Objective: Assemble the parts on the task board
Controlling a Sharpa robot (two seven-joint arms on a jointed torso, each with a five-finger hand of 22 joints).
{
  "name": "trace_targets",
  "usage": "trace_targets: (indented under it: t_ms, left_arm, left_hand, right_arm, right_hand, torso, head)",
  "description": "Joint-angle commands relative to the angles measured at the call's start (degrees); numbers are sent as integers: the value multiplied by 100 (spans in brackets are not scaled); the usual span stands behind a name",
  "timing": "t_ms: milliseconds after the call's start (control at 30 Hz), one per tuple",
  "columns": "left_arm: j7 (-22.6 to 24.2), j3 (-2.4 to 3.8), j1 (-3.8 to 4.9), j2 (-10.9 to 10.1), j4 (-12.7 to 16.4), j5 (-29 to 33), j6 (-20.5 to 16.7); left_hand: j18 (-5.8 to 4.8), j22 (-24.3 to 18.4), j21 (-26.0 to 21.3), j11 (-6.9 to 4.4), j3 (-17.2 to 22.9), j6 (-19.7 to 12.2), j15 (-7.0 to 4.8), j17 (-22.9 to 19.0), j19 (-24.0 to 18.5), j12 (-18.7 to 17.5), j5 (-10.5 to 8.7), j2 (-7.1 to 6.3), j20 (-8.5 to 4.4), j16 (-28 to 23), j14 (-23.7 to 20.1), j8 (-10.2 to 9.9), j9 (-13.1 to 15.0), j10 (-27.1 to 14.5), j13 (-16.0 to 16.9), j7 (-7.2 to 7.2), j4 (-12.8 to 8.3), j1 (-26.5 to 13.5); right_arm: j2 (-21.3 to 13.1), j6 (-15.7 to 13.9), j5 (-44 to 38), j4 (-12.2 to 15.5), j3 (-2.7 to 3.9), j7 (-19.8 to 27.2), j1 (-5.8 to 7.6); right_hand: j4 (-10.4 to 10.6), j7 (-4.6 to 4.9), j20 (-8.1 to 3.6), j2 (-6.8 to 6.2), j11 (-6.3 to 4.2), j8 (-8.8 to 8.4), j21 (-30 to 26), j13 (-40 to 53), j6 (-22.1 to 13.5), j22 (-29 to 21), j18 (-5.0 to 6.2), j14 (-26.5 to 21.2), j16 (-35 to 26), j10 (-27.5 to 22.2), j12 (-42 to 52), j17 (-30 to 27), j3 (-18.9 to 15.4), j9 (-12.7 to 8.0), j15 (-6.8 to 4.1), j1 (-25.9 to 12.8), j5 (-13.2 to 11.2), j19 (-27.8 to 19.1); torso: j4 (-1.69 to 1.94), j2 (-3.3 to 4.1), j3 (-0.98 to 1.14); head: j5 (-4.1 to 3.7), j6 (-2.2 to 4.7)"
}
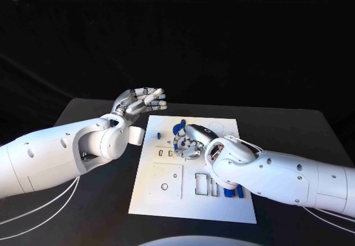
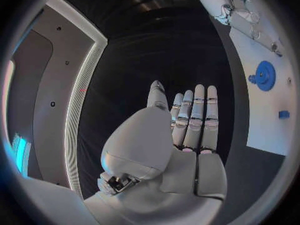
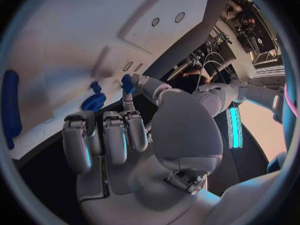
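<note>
The white task board (image 1: pixel 214 210) lies mid-table. My right hand (image 1: pixel 189 142) hovers low over its far half and pinches a small blue part (image 3: pixel 127 82) between thumb and a fingertip, the other fingers curled beside it. Just beyond that hand a round blue part (image 1: pixel 180 125) sits on the board, also seen as a round blue part (image 2: pixel 265 75) and a round blue part (image 3: pixel 94 102). A small blue piece (image 1: pixel 157 136) lies near the board's left edge. My left hand (image 1: pixel 140 105) is raised off the board's far left corner, fingers straight (image 2: pixel 194 115) and holding nothing.
Two more blue parts (image 1: pixel 234 192) stand near the board's right edge by my right forearm. A long blue piece (image 3: pixel 10 105) lies on the board (image 3: pixel 75 25). The board carries several cut-out slots and a square plate (image 1: pixel 165 182). Black table surrounds it.
</note>
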Motion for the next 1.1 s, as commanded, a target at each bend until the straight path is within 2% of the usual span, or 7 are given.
trace_targets:
  t_ms: [33,167,300,600,867,1100]
  left_arm:
    - [21,3,4,25,2,-14,105]
    - [18,3,4,37,-7,-14,111]
    - [17,3,4,39,-12,-14,111]
    - [17,3,4,40,-13,-14,140]
    - [19,3,4,35,-13,-14,157]
    - [18,3,4,32,-13,-14,162]
  left_hand:
    - [64,-7,-23,-1,-28,30,-9,6,-26,16,24,2,8,-33,-23,13,7,17,7,142,-2,58]
    - [64,-7,-23,-1,-28,30,-9,6,-26,16,24,2,8,-33,-23,13,7,17,7,142,-2,58]
    - [64,-7,-23,-1,-28,30,-9,6,-26,16,24,2,8,-33,-23,13,7,17,7,142,-2,58]
    - [64,-10,-22,-2,-50,31,-8,17,-26,11,13,10,9,-39,-26,14,13,18,6,142,3,59]
    - [64,-10,-22,-2,-50,31,-8,17,-26,11,13,10,9,-39,-26,14,13,18,6,142,3,59]
    - [64,-10,-22,-2,-50,31,-8,17,-26,11,13,10,9,-39,-26,14,13,18,6,142,3,59]
  right_arm:
    - [68,138,-233,-45,-8,-109,-40]
    - [131,156,-264,-110,-11,-128,-72]
    - [159,178,-280,-161,-14,-142,-93]
    - [176,226,-311,-209,-17,-152,-124]
    - [164,337,-315,-258,-19,-184,-134]
    - [166,340,-316,-276,-22,-180,-137]
  right_hand:
    - [20,-18,-48,-6,-28,30,-18,855,40,1481,-69,596,35,59,-32,1510,-2,81,-26,-47,15,566]
    - [28,-18,-48,-24,-28,27,-22,856,35,1478,-68,596,35,60,-31,1510,-12,81,-26,-80,14,563]
    - [36,-19,-48,-91,-29,22,-30,852,26,1474,-65,596,35,57,-37,1510,-49,83,-26,-147,-8,558]
    - [37,-18,-48,-125,-28,15,-37,841,16,1469,-63,596,35,48,-48,1510,-65,81,-27,-173,-21,552]
    - [38,-15,-48,-151,-25,6,-48,831,2,1462,-59,596,35,39,-58,1510,-77,78,-26,-194,-36,543]
    - [37,-12,-48,-170,-23,-2,-53,824,-10,1459,-58,596,35,33,-65,1510,-84,75,-24,-205,-46,540]
  torso:
    - [-6,7,9]
    - [17,3,13]
    - [11,0,3]
    - [-8,-2,6]
    - [4,-4,4]
    - [0,-3,4]
  head:
    - [22,-12]
    - [14,-27]
    - [21,-30]
    - [48,-56]
    - [53,-72]
    - [59,-78]
